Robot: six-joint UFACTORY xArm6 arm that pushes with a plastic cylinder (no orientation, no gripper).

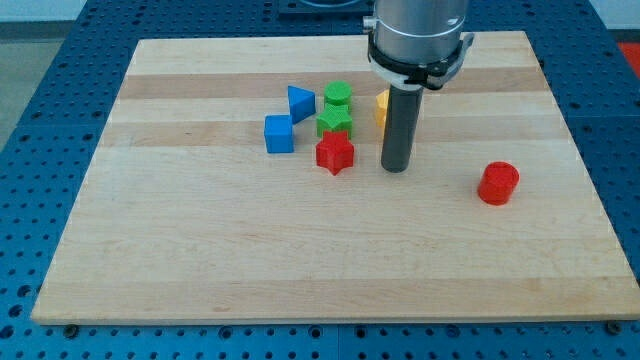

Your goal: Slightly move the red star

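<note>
A wooden board (200,270) is seen on a blue perforated bench, its near half bare. Toward the right, a red cylinder (498,184) stands alone, well apart from the rest. Near the middle, the red star (335,153) is placed at the near edge of a cluster, with my tip (396,168) set down just to its right, close but not touching. No pincer is fitted to the arm, so no open or closed state can be reported; only a dark rod under a grey collar is shown.

Left of the star, a blue cube (279,133) is seen; just beyond the star sits a green star-like block (334,121), seemingly touching it or nearly so. Farther back, a blue triangular block (300,102) and a second green block (338,95) are found, the latter's shape hard to make out.

The red star is judged to be light, rigid and apt to slide easily on the smooth wood; it cannot be gripped, only pushed. Contact on its right-hand points would be expected to send it left, though an off-centre touch is likely to turn it.

A yellow block (381,108) is largely hidden behind the rod, its shape unreadable. The arm is cut off at the frame's top.
</note>
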